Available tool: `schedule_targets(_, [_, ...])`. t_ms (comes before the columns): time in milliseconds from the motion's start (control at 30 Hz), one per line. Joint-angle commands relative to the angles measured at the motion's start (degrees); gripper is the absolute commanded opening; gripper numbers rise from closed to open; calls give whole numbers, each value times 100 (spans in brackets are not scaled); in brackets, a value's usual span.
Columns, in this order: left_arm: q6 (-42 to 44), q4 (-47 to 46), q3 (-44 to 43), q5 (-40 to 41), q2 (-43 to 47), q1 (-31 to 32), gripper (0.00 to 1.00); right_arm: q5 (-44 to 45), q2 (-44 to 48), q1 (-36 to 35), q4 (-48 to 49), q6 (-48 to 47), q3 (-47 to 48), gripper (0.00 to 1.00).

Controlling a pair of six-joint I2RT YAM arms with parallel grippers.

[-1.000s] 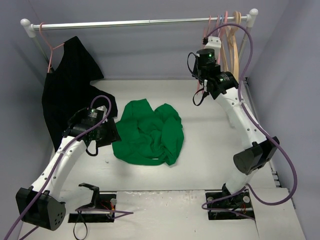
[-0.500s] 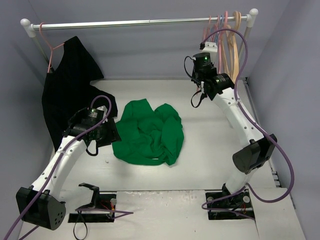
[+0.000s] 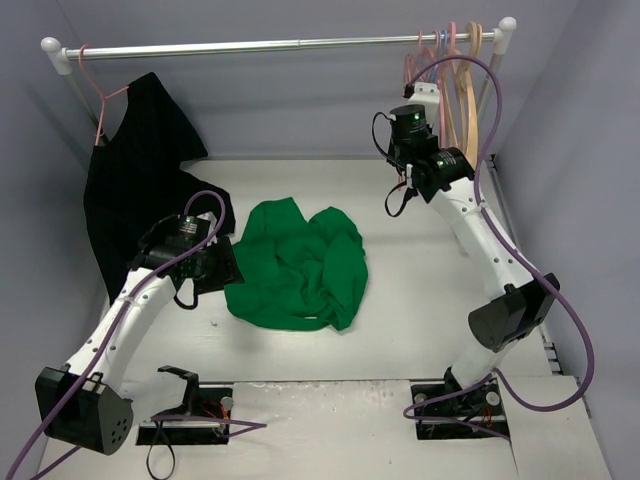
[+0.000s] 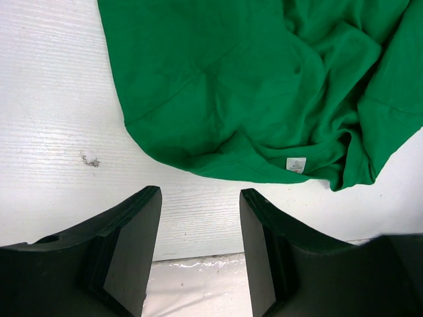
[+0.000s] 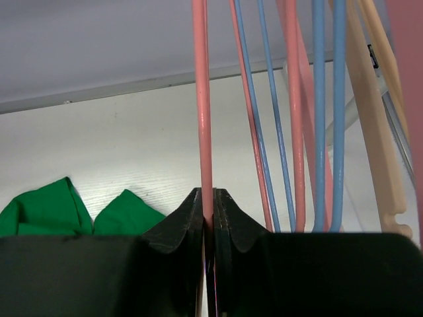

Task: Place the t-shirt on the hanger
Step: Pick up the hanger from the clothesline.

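At the rail (image 3: 280,44), the pink hanger (image 5: 203,99) is pinched by the right gripper (image 5: 207,214), the left gripper (image 4: 198,224) spread; it should be unhooked upward.

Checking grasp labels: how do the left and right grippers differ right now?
The left gripper is open and empty; the right gripper is shut on the pink hanger. The left gripper is low over the table, just short of the green t-shirt; the right gripper is raised among the other hangers on the rail. Both have black fingers.
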State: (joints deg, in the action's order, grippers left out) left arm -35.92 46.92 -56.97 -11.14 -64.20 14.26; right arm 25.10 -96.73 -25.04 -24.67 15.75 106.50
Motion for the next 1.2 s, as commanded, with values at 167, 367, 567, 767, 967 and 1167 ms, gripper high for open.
schedule_targets(167, [68, -139, -183, -47, -22, 33, 50, 153, 295, 34, 278, -247, 257, 0])
schedule_targets(367, [103, -130, -236, -82, -92, 33, 50, -84, 453, -71, 576, -967, 424, 0])
schedule_targets(567, [112, -130, -297, -82, -162, 33, 50, -339, 1112, -212, 1236, -1487, 3, 0])
schedule_targets(767, [191, -174, -359, -108, -303, 33, 50, -1629, 1762, -230, 1254, -1531, -787, 0])
schedule_targets(967, [209, -270, -481, 146, -548, 401, 50, -2666, 2500, -650, 780, -1925, -2165, 0])
schedule_targets(1167, [-99, -218, -894, 962, -1268, 1323, 50, -2862, 3203, -1187, 515, -1918, -3195, 0])
